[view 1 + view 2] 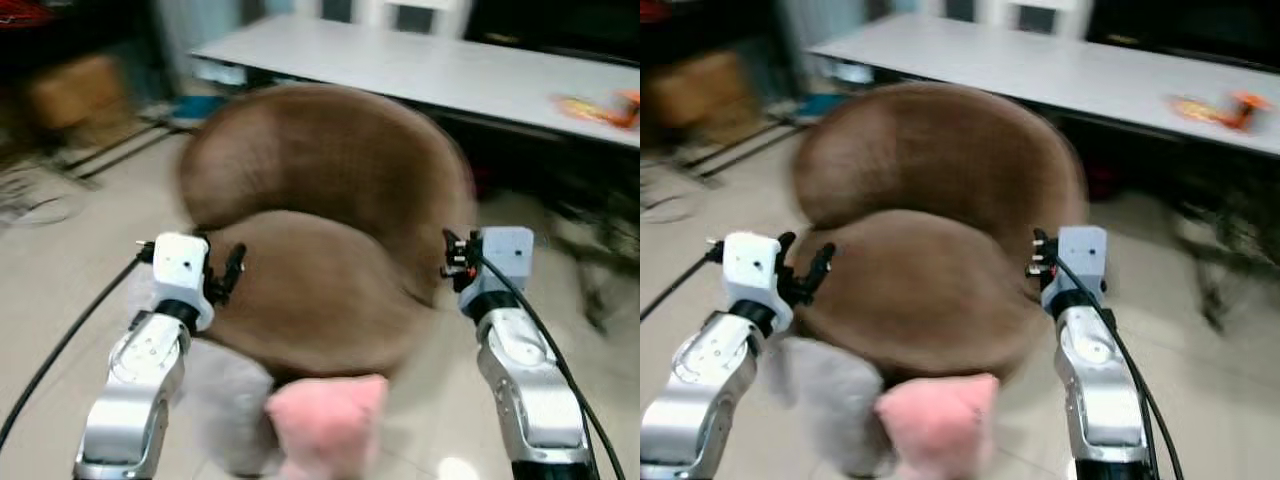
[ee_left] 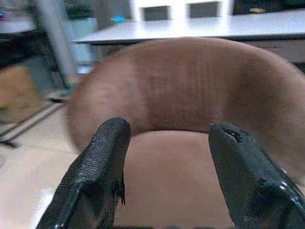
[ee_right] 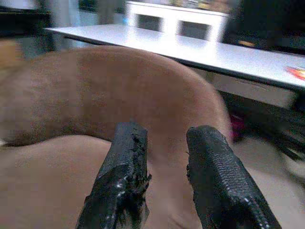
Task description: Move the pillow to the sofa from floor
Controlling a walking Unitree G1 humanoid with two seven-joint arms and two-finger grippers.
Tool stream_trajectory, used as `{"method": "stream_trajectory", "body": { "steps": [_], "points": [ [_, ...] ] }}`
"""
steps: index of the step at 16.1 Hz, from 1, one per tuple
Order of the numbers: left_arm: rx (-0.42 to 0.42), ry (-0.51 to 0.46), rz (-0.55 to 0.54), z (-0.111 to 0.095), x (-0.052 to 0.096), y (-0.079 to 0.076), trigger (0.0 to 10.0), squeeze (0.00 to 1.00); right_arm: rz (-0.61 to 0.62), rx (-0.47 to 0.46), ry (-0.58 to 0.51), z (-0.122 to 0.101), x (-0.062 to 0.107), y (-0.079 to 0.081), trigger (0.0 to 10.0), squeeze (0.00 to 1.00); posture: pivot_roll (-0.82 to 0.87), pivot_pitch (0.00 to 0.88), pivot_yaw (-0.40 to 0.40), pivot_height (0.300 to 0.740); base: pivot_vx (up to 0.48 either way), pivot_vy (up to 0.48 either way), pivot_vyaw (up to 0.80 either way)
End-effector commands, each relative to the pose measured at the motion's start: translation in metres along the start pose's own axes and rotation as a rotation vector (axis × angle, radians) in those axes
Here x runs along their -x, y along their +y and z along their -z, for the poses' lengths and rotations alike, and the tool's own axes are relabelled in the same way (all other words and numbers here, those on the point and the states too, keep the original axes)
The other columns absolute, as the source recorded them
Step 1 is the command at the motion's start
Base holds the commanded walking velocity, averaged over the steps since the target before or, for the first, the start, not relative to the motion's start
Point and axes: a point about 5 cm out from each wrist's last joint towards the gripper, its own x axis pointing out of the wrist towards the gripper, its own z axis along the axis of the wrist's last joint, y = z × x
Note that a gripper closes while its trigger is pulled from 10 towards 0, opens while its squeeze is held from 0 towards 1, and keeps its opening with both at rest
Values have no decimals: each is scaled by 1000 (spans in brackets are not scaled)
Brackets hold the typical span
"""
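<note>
both arms were raised forward at about the same height, one on each side of the brown sofa (image 1: 320,250), a round tub-shaped seat with a curved back. left gripper (image 2: 167,157) was released, its two black fingers (image 2: 102,162) spread wide apart with nothing between them, pointing at the seat cushion. right gripper (image 3: 164,171) was also released, fingers (image 3: 214,176) parted by a narrower gap and holding nothing, aimed at the sofa's right side and back. neither gripper touched the sofa as far as the blur allowed.

the pink pillow (image 1: 325,425) lay on the floor (image 1: 60,270) just in front of the sofa's front edge, low between the two arms and untouched. a pale grey soft thing (image 1: 830,400) sat beside it toward the robot's left, too blurred to identify.

behind the sofa stood a long white desk (image 1: 430,65) with an orange and yellow object (image 1: 600,107) near its right end. a cardboard box (image 1: 75,90) sat in the dim area far left. head views were blurred.
</note>
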Motion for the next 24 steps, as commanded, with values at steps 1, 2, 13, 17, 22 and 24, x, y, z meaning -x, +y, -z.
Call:
{"method": "stream_trajectory", "body": {
  "steps": [1, 2, 13, 17, 22, 24],
  "points": [
    [-22, -9, -11, -2, 1, 6, 10000, 0, -15, -79, -10, -2, -2, 2, 10000, 0, -110, 0, -24, 740, 0, 0, 0],
    [-14, -11, -7, -2, 1, 6, 10000, 0, -19, -53, -10, -2, -2, 0, 10000, 0, -112, 0, -22, 740, 0, 0, 0],
    [-43, -7, -39, 2, 0, 14, 10000, 0, -11, -103, -1, 0, -2, -1, 10000, 0, -112, 0, -15, 645, 0, 0, 0],
    [-42, -11, -57, 2, -1, 16, 10000, 0, -27, -125, 3, 0, -3, 1, 10000, 0, -112, 0, -16, 595, 0, 0, 0],
    [-44, -14, -67, 1, -2, 16, 10000, 0, -37, -110, 12, 0, -4, 1, 10000, 0, -112, 0, -25, 550, 0, 0, 0],
    [-50, -21, -73, 0, -2, 16, 10000, 0, -31, -42, 43, 4, -5, 1, 10000, 0, -112, 0, -26, 535, 0, 0, 0]
  ]
}}
